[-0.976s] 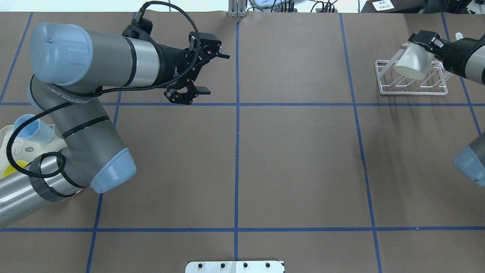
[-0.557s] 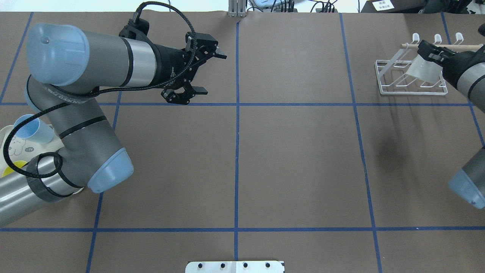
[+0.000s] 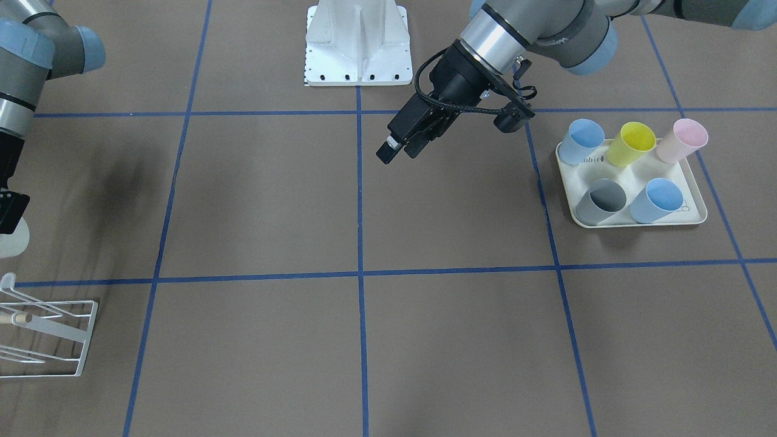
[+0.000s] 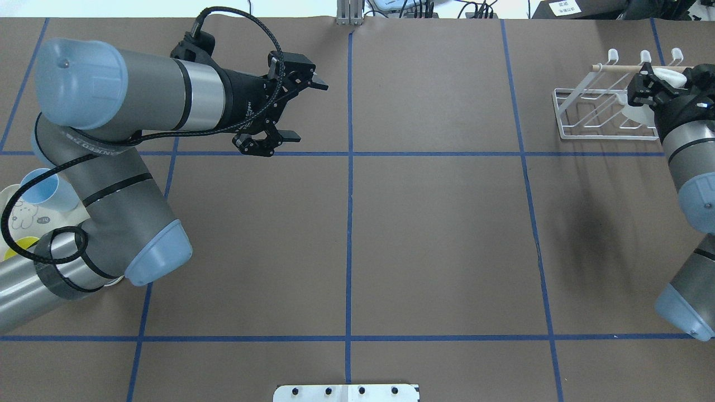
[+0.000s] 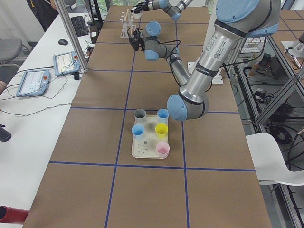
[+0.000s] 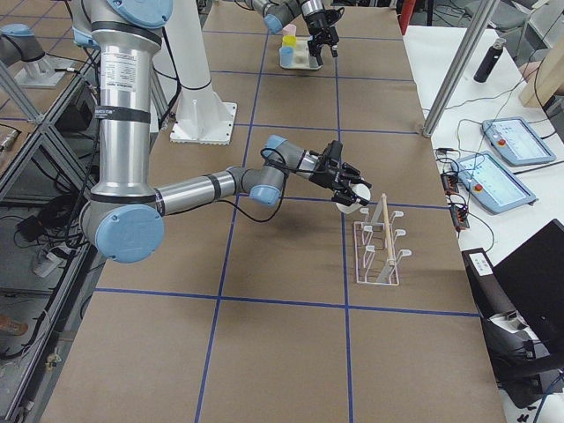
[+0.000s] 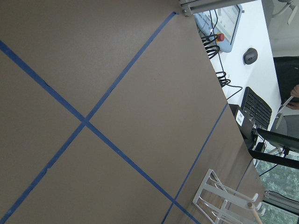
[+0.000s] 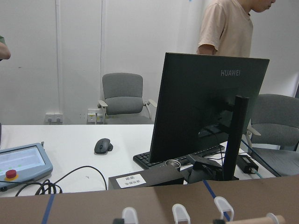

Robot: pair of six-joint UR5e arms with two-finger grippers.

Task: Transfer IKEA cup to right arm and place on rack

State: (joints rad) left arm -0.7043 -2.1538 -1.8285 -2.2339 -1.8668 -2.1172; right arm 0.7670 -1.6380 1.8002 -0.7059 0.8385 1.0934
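The right claw (image 4: 641, 89), clamped on the white cup (image 3: 13, 240), hangs over the rack's (image 4: 592, 103) right end, with the left claw (image 4: 307, 110) wide open, empty and well apart.

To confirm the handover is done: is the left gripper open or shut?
Open: the left gripper has its fingers wide apart, nothing between them.

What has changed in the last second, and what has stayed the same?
The right gripper carried the white cup a little to the robot's right and nearer the robot over the rack, still gripping it. The left gripper drew back slightly, still open. The rack and the tray stayed put.
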